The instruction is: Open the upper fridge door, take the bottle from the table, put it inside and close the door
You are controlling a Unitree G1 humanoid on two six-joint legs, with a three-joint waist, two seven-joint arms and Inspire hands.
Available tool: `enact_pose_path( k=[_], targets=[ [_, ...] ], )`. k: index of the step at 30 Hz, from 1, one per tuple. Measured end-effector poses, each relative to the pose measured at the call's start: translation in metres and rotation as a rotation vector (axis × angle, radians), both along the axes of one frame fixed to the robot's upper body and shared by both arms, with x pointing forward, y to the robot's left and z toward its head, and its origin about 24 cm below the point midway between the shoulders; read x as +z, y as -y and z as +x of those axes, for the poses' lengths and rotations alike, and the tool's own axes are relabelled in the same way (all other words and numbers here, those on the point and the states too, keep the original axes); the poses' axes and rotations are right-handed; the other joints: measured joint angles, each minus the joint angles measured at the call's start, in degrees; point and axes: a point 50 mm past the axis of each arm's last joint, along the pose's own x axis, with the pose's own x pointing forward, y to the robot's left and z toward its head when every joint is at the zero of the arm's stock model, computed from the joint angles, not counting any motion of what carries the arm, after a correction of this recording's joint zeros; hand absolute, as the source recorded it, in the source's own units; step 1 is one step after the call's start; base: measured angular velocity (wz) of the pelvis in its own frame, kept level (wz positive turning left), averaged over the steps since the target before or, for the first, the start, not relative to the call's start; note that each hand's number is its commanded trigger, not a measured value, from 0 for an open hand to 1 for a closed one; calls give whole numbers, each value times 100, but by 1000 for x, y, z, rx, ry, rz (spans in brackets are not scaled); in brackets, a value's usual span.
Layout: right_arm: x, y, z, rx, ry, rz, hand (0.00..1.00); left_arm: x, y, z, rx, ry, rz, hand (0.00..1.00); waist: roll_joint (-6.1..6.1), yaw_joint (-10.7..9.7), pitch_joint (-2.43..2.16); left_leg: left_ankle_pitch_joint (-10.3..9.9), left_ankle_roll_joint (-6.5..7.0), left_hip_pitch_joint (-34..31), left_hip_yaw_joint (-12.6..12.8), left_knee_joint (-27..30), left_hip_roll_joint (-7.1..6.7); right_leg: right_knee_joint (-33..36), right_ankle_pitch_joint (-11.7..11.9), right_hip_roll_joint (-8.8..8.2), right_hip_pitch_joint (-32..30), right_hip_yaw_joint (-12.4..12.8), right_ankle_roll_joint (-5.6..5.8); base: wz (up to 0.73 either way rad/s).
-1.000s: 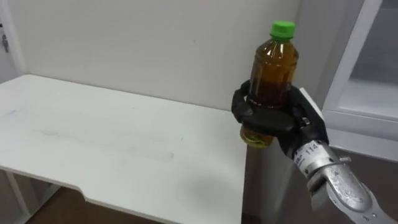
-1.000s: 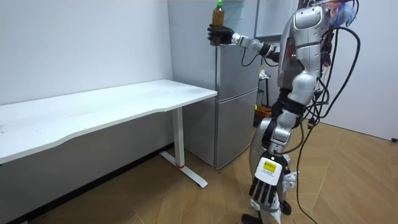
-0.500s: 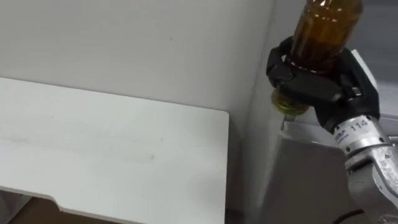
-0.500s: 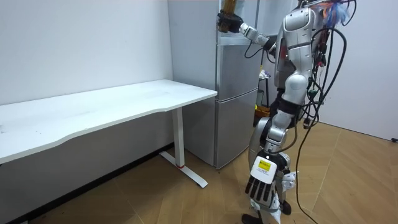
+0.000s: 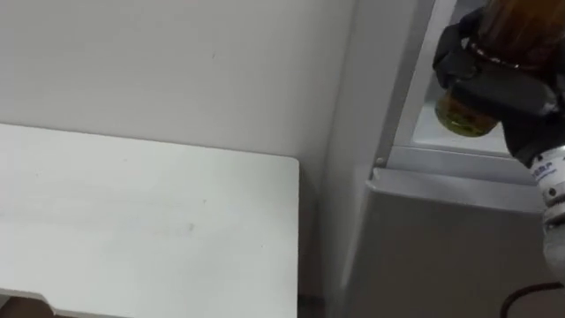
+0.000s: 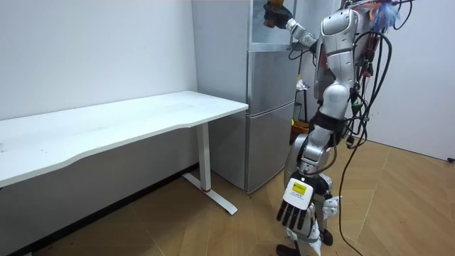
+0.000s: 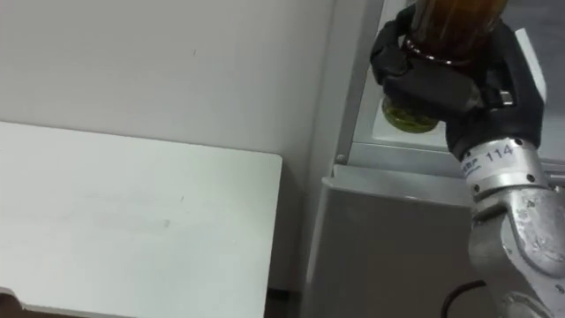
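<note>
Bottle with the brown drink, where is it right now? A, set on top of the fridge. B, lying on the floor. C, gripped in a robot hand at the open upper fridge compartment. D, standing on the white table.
C: the right robot hand is curled around the bottle, holding it at the opening of the upper fridge compartment.

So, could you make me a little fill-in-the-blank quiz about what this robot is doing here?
The bottle is gripped by the fingers of the robot's ____ hand.
At the fridge it is held up to the ____ compartment.
The table beside the fridge is ____ in colour.
The left hand hangs low, holding ____.
Missing words: right; upper; white; nothing.
</note>
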Motion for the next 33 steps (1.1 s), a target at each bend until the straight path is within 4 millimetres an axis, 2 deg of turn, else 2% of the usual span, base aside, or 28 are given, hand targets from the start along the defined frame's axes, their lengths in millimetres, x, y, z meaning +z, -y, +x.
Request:
enact_pose_path(
  k=[2,7,10,14,19,24,28,33],
  targets=[
    [6,9,-3,-36,10,-8,100,0,-1,0,1,1,13,0,-1,-52,-1,0,0,18,19,-5,4,1,0,2,12,13,0,-2],
    [6,14,-2,-33,-12,15,100,2,-5,1,-5,-1,23,0,-27,-125,7,0,-1,60,83,-19,18,2,1,11,16,75,-2,-5],
    [-2,19,3,-33,-58,35,100,3,-9,1,-7,-1,33,0,-84,-129,28,-8,-11,139,97,-59,21,0,2,20,84,112,-4,-7],
    [-12,25,10,-35,-127,62,100,4,-12,2,-10,-1,41,0,-195,-140,18,-10,-14,159,108,-59,27,-1,3,27,77,129,-4,-2],
    [-28,35,19,-36,-210,112,100,5,-14,8,-12,15,47,0,-258,-98,9,-12,-16,170,117,-54,31,-1,3,31,86,136,-5,0],
    [-44,44,26,-55,-301,162,100,6,-17,7,3,14,56,0,-214,-72,22,-15,-19,115,107,-56,33,-1,3,37,36,140,-5,0],
    [-52,52,28,-92,-353,166,100,7,-21,3,24,-1,67,0,-148,-61,-8,-16,-23,70,115,-64,37,2,3,45,-22,140,-5,0],
    [-56,63,31,-128,-397,173,100,8,-23,1,37,-7,73,0,-152,31,-11,-15,-23,83,122,-64,34,3,3,46,-18,157,-5,0]
  ],
)
